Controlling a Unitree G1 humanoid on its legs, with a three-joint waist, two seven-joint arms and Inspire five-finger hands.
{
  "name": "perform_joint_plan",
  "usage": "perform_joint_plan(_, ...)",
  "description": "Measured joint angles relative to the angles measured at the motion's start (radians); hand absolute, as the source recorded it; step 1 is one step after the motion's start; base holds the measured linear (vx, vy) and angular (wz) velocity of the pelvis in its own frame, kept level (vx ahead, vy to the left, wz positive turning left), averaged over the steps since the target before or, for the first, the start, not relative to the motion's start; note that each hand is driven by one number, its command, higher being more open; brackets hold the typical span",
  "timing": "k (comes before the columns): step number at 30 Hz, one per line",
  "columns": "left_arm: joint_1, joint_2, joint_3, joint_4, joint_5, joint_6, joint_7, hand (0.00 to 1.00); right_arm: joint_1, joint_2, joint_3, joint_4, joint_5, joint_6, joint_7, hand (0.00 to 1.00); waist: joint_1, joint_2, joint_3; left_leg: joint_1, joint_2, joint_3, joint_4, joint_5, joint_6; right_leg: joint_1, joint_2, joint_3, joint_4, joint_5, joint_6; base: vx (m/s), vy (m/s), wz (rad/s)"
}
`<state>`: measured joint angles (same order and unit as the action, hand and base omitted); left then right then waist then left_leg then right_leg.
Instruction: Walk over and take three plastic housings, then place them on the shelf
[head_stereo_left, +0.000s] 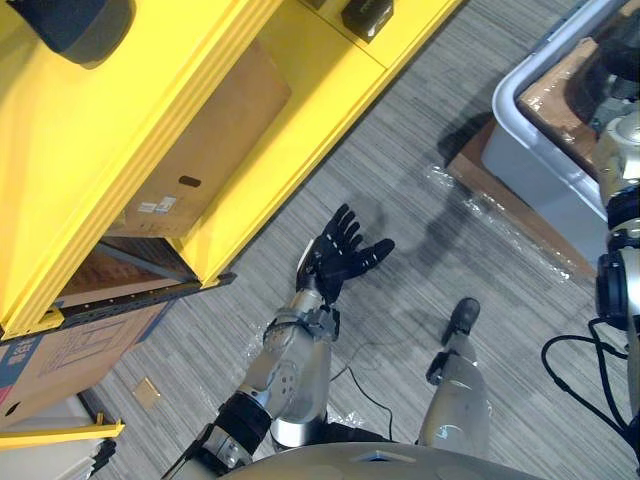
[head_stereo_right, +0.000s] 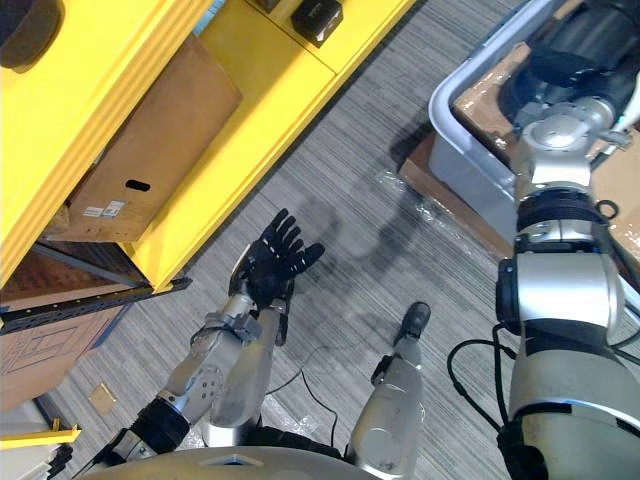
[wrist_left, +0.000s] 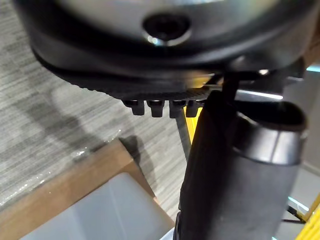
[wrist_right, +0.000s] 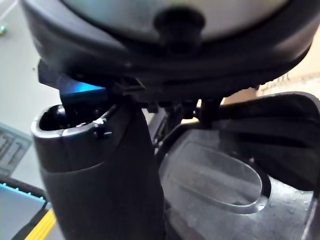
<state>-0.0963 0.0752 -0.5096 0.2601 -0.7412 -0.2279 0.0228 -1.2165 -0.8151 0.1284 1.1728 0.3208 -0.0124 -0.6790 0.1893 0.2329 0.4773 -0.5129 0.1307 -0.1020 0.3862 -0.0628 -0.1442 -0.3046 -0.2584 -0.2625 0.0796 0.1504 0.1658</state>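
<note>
Just past the thumb of the right hand (wrist_right: 100, 180) lay a plastic housing (wrist_right: 220, 185). It was a dark, glossy moulded shell with a clear oval window set into its face. A raised lip ringed the window, and a darker curved wall rose on the side away from the thumb. The shell sat close beside the thumb, but whether that hand had closed on it could not be told. Seen from the head, the right hand was sunk in a grey bin (head_stereo_right: 465, 170), lost among dark shapes lying on a brown cardboard liner (head_stereo_left: 555, 90). The bin stood on a brown board (head_stereo_left: 515, 215) laid on the grey carpet (head_stereo_left: 420, 120). Well off to that hand's left, the left hand (head_stereo_left: 340, 258) hung above the carpet, fully open. Its fingers (head_stereo_left: 345, 225) were straight and spread, its thumb was out to the side, and it held nothing. Ahead of the left hand and to its left stood the yellow shelf (head_stereo_left: 320, 110). A cardboard box (head_stereo_left: 200, 150) was lodged in the bay nearest that hand. Farther ahead of the fingertips, a small dark block (head_stereo_left: 367, 15) rested on a yellow board. A dark rounded object (head_stereo_left: 75, 25) sat on the shelf's upper level, far to the hand's left.
</note>
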Motion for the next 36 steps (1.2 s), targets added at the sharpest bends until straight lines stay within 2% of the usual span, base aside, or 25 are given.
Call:
perform_joint_plan(4, 0.031, 0.001, -0.013, 0.013, -0.004, -0.018, 0.0, 1.0, -0.013, -0.021, -0.002, 0.037, 0.002, 0.049, -0.07, 1.0, 0.0, 0.0, 0.0, -0.02, -0.001, -0.003, 0.03, -0.007, 0.002, -0.009, -0.001, -0.008, 0.008, -0.001, 0.0, -0.05, -0.004, 0.0)
perform_joint_plan(8, 0.036, 0.001, -0.025, 0.013, -0.007, -0.019, -0.001, 1.0, -0.007, -0.048, -0.003, 0.048, 0.003, 0.072, -0.069, 1.0, -0.001, 0.001, -0.001, -0.021, -0.001, -0.003, 0.033, -0.008, 0.0, -0.01, -0.002, -0.013, 0.008, -0.002, -0.002, -0.04, -0.012, -0.03)
perform_joint_plan(12, 0.036, 0.001, -0.023, 0.009, -0.003, -0.019, 0.0, 1.0, 0.038, -0.079, -0.002, 0.027, -0.002, 0.116, 0.025, 1.0, -0.007, 0.001, -0.001, -0.022, 0.002, -0.006, 0.049, -0.015, -0.001, -0.01, -0.002, -0.02, 0.022, -0.009, -0.011, 0.0, 0.0, 0.0)
perform_joint_plan(16, 0.036, 0.002, -0.004, -0.004, -0.002, -0.018, 0.001, 1.0, 0.078, -0.087, -0.002, -0.003, -0.056, 0.119, 0.099, 1.0, -0.009, 0.001, -0.001, -0.022, 0.002, -0.01, 0.057, -0.016, -0.001, -0.006, -0.001, -0.026, 0.028, -0.01, -0.013, 0.0, 0.0, 0.0)
perform_joint_plan(20, 0.048, 0.004, 0.015, -0.024, 0.002, -0.017, 0.002, 1.0, 0.104, -0.083, 0.001, -0.017, -0.081, 0.046, 0.108, 1.0, -0.009, 0.0, 0.0, -0.022, 0.003, -0.008, 0.063, -0.019, 0.0, -0.006, -0.001, -0.025, 0.032, -0.01, -0.013, 0.0, 0.0, 0.0)
perform_joint_plan(25, 0.066, 0.022, 0.016, -0.033, 0.002, -0.014, 0.0, 1.0, 0.098, -0.086, 0.001, -0.194, -0.12, -0.095, -0.015, 1.0, -0.029, -0.003, 0.002, -0.018, 0.007, -0.002, 0.064, -0.02, -0.001, -0.005, 0.001, -0.021, 0.03, -0.009, -0.014, 0.0, 0.0, -0.02)
perform_joint_plan(27, 0.066, 0.026, 0.019, -0.034, 0.002, -0.012, -0.004, 1.0, 0.093, -0.088, 0.0, -0.241, -0.12, -0.131, -0.036, 1.0, -0.03, -0.009, 0.006, -0.006, 0.016, 0.012, 0.064, -0.021, -0.002, -0.004, 0.006, -0.005, 0.028, -0.008, -0.014, 0.01, -0.008, -0.18)
perform_joint_plan(29, 0.068, 0.029, 0.03, -0.039, 0.002, -0.011, -0.012, 1.0, 0.093, -0.088, -0.002, -0.263, -0.12, -0.144, -0.036, 1.0, -0.041, -0.015, 0.01, 0.004, 0.022, 0.017, 0.062, -0.023, -0.003, 0.004, 0.012, -0.001, 0.023, -0.007, -0.015, 0.01, -0.018, -0.14)
perform_joint_plan(32, 0.073, 0.047, 0.045, -0.07, 0.002, -0.01, -0.028, 1.0, 0.095, -0.089, -0.004, -0.264, -0.117, -0.115, -0.008, 1.0, -0.065, -0.027, 0.019, 0.015, 0.03, 0.026, 0.058, -0.025, -0.006, 0.006, 0.017, 0.007, 0.02, -0.006, -0.016, 0.01, -0.011, -0.1)
perform_joint_plan(36, 0.076, 0.051, 0.04, -0.073, 0.002, -0.01, -0.036, 1.0, 0.103, -0.09, -0.004, -0.149, -0.106, -0.01, 0.073, 1.0, -0.075, -0.028, 0.019, 0.031, 0.036, 0.044, 0.047, -0.025, -0.006, 0.006, 0.019, 0.023, 0.016, -0.005, -0.018, 0.01, 0.0, -0.11)
